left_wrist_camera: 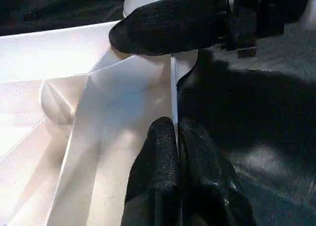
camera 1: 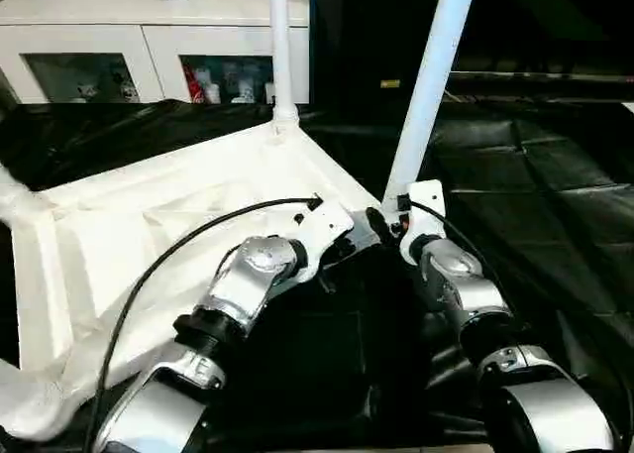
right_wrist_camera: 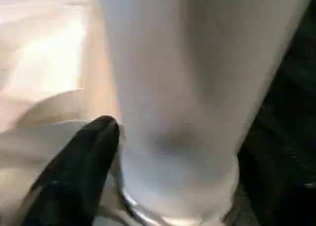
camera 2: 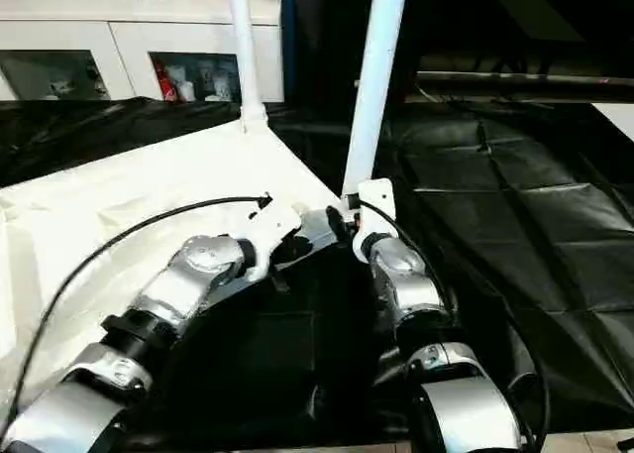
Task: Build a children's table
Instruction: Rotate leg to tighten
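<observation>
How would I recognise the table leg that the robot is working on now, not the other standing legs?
Find the white tabletop lying underside up on the black sheet. At least three white legs stand in its corners: the far leg rises almost straight before the cabinet. The near leg leans, and the right gripper sits at its base.

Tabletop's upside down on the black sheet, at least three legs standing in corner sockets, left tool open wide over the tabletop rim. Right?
Not quite. The left tool is shut, pinching the thin rim of the tabletop, as the left wrist view shows. Otherwise correct: at least three legs stand in corner sockets on the black sheet.
</observation>
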`<state>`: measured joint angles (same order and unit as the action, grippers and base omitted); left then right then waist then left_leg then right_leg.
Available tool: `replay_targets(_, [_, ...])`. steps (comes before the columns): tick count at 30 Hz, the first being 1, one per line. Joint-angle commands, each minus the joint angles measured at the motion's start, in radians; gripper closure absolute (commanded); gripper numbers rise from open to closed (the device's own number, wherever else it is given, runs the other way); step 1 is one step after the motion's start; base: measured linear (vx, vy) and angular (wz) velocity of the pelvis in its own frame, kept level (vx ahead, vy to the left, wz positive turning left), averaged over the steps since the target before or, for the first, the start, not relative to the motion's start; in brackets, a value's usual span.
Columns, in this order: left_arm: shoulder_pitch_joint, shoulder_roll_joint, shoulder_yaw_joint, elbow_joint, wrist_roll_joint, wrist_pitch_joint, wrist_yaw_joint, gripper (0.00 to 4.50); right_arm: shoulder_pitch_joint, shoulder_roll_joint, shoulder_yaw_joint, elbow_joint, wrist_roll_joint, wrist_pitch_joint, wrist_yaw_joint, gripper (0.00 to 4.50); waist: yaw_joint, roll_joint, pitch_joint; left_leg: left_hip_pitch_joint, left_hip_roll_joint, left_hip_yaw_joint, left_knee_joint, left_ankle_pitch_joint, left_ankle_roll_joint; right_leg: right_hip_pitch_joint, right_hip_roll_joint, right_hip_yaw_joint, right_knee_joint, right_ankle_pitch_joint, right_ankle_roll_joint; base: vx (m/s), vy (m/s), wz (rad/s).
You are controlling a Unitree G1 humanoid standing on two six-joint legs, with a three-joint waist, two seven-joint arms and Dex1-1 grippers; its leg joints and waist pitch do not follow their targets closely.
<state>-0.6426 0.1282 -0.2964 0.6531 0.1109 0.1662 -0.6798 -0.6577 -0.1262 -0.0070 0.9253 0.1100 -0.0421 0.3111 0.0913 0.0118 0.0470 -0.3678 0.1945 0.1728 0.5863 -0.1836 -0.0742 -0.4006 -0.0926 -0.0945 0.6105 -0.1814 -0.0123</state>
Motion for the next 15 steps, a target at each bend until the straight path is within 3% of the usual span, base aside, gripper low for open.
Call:
replay_targets(1, [0.019,0.026,-0.003,0.019,0.001,-0.04,-0.021,4.5,0.019,-0.028,0.016,-0.055,0.005,-0.015,0.089,0.47,0.003,-0.011,-0.061,0.001,0.032,-0.007,-0.07,-0.216,0.048,0.053,-0.063,0.051,-0.086,-0.271,-0.171,0.0,0.0,0.0])
replay_targets(3, [0.028,0.064,0.008,0.011,-0.012,-0.077,-0.069,4.5,0.085,-0.094,0.068,-0.172,0.017,0.013,0.285,0.24,0.005,-0.01,-0.062,0.0,0.034,-0.008,-0.069,-0.205,0.062,0.056,-0.061,0.051,-0.082,-0.234,-0.17,0.0,0.0,0.0])
replay_targets(5, [0.031,0.075,0.01,0.007,-0.018,-0.089,-0.086,4.5,0.105,-0.114,0.085,-0.203,0.02,0.018,0.339,0.1,0.003,-0.01,-0.063,-0.002,0.034,-0.008,-0.067,-0.193,0.072,0.057,-0.06,0.051,-0.079,-0.203,-0.18,0.0,0.0,0.0])
replay_targets(10, [0.057,0.142,0.009,-0.046,-0.079,-0.137,-0.274,4.5,0.227,-0.249,0.172,-0.406,0.07,0.08,0.635,0.1,0.004,-0.008,-0.061,-0.003,0.034,-0.007,-0.065,-0.195,0.094,0.06,-0.059,0.051,-0.079,-0.194,-0.201,0.0,0.0,0.0])
replay_targets(13, [0.068,0.159,0.0,-0.073,-0.098,-0.141,-0.335,4.5,0.236,-0.255,0.169,-0.425,0.068,0.085,0.642,0.1,0.001,-0.006,-0.06,-0.004,0.037,-0.009,-0.069,-0.212,0.082,0.058,-0.062,0.05,-0.082,-0.24,-0.201,0.0,0.0,0.0])
replay_targets(15, [0.086,0.177,-0.014,-0.116,-0.126,-0.134,-0.409,4.5,0.232,-0.244,0.156,-0.422,0.062,0.078,0.624,0.1,0.0,-0.004,-0.06,0.006,0.039,-0.007,-0.069,-0.227,0.06,0.05,-0.062,0.053,-0.086,-0.265,-0.207,0.0,0.0,0.0])
